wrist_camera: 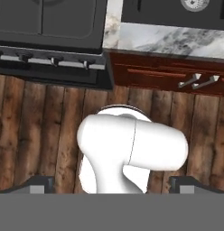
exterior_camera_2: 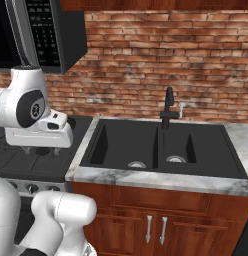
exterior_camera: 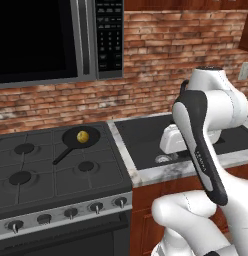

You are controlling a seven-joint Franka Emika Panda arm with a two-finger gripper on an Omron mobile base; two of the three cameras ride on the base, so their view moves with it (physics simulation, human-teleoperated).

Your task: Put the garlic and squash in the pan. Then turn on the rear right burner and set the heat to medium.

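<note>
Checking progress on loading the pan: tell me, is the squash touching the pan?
Touching. In the left base view the squash sits inside the pan, resting on its black bottom with no gap.

We see a black microwave [exterior_camera: 56, 40] mounted against the red brick wall [exterior_camera: 161, 55] above the stove [exterior_camera: 51, 165], whose front carries a row of silver knobs [exterior_camera: 71, 212]. Just beside the stove, a marbled grey counter [exterior_camera_2: 161, 181] holds a black double sink [exterior_camera_2: 161, 147] with a black faucet [exterior_camera_2: 169, 107] at its back. Below are reddish wooden cabinet doors [exterior_camera_2: 156, 227] with metal handles, over a dark plank floor [wrist_camera: 37, 131]
</note>
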